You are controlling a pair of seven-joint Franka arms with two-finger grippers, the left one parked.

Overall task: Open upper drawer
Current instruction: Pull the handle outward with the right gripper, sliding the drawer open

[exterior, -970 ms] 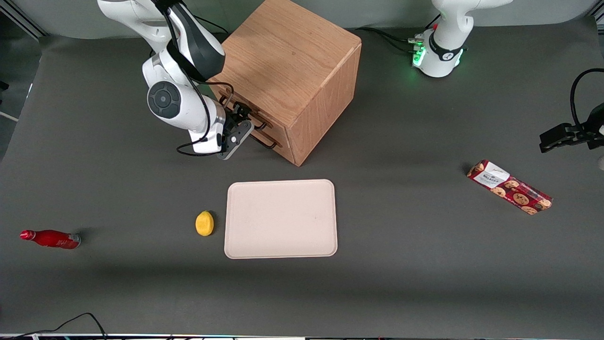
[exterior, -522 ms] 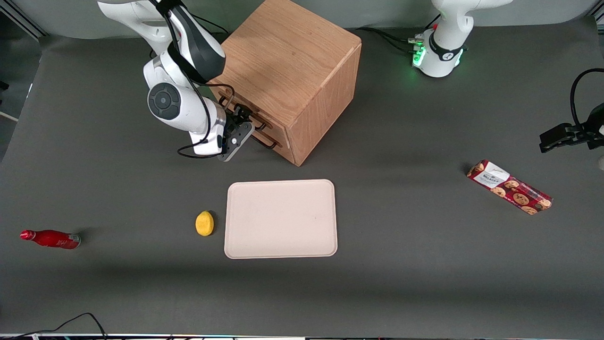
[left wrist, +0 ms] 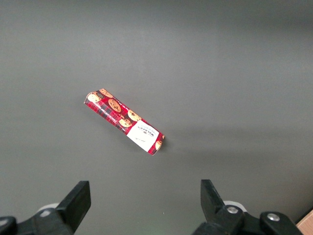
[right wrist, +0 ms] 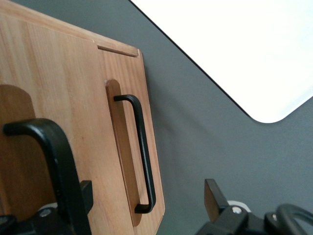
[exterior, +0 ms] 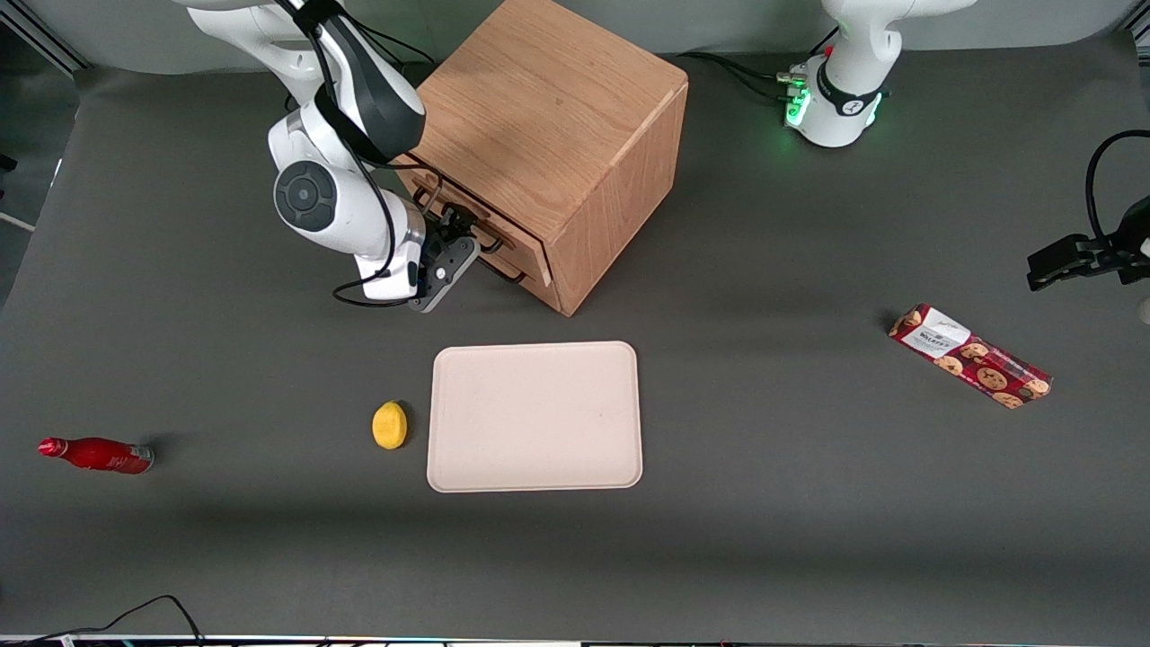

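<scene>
A: Which step, going by the front of the light oak wooden cube cabinet (exterior: 548,117)?

B: Looks like the pull itself, only just started. Can make out the right arm's black two-finger gripper (exterior: 460,229) right in front of the cabinet, up against the plain wood-grain upper drawer (exterior: 530,252), the topmost of the two.

A: And the jaws?

B: Spread wide, not clamped on anything. Seems to be hooking rather than pinching: the wrist camera shows the upper drawer's long thin black metal bar handle (right wrist: 54,152) running close against one finger (right wrist: 80,200), apart from the other.

A: Any risk of catching the similar black bar handle of the bottom drawer (right wrist: 144,156)?

B: Probably not. Sits lower on the cabinet front, clear of both fingers.

A: How far out so far?

B: Hard to say. Perhaps a crack proud of the cabinet front, no more. Would call the task barely begun.

A: So next?

B: Calls for a straight draw away from the cabinet front, square to it, keeping that finger hooked on the bar. Worth minding a slip off the bar, with the grip this loose.
</scene>
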